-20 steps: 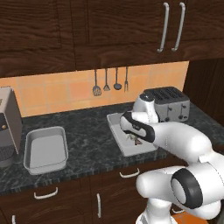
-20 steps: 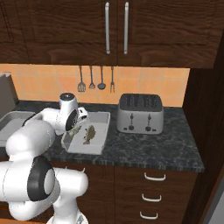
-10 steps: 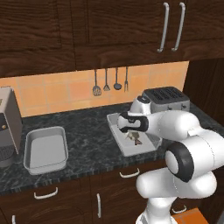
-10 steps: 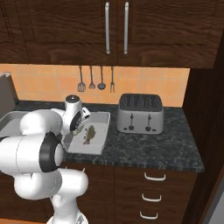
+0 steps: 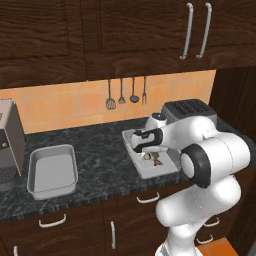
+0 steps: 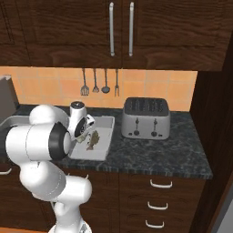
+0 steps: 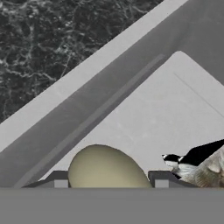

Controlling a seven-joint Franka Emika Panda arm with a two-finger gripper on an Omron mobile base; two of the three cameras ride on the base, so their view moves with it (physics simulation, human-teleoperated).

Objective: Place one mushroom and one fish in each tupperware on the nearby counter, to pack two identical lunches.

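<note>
Dark speckled counter point(image 5: 100, 150) under wooden cabinets carries 2 tupperware trays. At far left, 1 tupperware point(image 5: 52, 170) sits beside a grey appliance point(image 5: 10, 142). To its right, the second tupperware point(image 5: 150, 155) holds a fish point(image 6: 93, 139), with the robot's gripper point(image 5: 148, 150) lowered inside it. In the hand view, a rounded pale tan mushroom point(image 7: 107, 168) sits between the fingertips point(image 7: 59, 180), jaws about half open around it, the fish just beside. A silver toaster point(image 6: 146, 117) stands at right.

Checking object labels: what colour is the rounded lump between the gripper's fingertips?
Pale olive-tan, plain and unpatterned; clearest in the hand view.
</note>
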